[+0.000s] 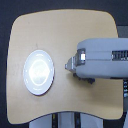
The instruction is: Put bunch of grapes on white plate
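The white plate (40, 71) lies on the wooden table (60, 30), toward the exterior view's left, and it holds nothing. My gripper (67, 64) reaches in from the exterior view's right, its tip a short way to the right of the plate's rim. The arm's bulky grey body (102, 59) covers the table beneath it. The bunch of grapes shows partly from under the arm's near edge. At this size and angle the fingers are too blurred to tell whether they are open or shut, or whether they hold anything.
The table's rounded edges run along the exterior view's left and top. A dark floor surrounds it, and a pale base (65, 121) shows under the near edge.
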Tool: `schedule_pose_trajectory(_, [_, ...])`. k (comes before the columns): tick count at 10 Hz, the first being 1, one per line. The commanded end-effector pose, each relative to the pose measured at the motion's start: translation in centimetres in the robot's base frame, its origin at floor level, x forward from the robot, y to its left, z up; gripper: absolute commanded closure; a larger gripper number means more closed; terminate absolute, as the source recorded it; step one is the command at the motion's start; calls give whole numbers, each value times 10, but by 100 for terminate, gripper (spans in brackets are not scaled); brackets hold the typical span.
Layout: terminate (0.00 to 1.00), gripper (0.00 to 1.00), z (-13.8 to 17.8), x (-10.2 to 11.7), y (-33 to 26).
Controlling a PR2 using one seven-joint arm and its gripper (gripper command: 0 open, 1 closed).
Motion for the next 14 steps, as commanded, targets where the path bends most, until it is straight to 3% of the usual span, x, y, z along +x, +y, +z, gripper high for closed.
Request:
schedule_pose_trajectory(1, [0, 0, -22, 10, -14])
schedule_pose_trajectory(5, [0, 0, -41, -5, -8])
schedule_pose_trajectory(10, [0, 0, -51, -2, -1])
schedule_pose_trajectory(11, [0, 100, -48, 1, 2])
schedule_pose_trajectory(14, [0, 100, -41, 2, -4])
